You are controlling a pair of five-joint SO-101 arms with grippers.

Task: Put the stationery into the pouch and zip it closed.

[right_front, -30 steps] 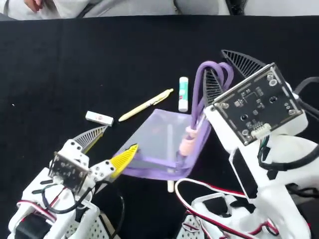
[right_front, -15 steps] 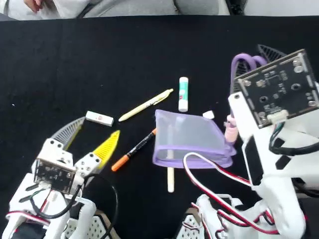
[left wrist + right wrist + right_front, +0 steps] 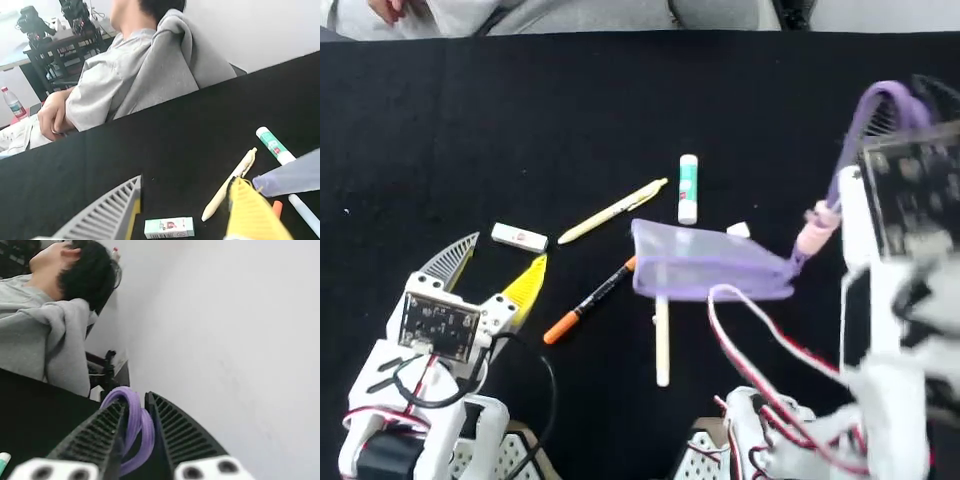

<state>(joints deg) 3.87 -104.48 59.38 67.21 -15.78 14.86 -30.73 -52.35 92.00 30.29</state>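
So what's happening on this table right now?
The right gripper is shut on the strap of the purple pouch, holding it by one end. The left gripper is open beside the eraser. The pen, glue stick and orange marker lie loose on the black table, not yet in the pouch.

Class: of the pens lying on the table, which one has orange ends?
The dark-bodied marker, lying slantwise beside the purple pouch; the cream pen and the white stick show no orange.
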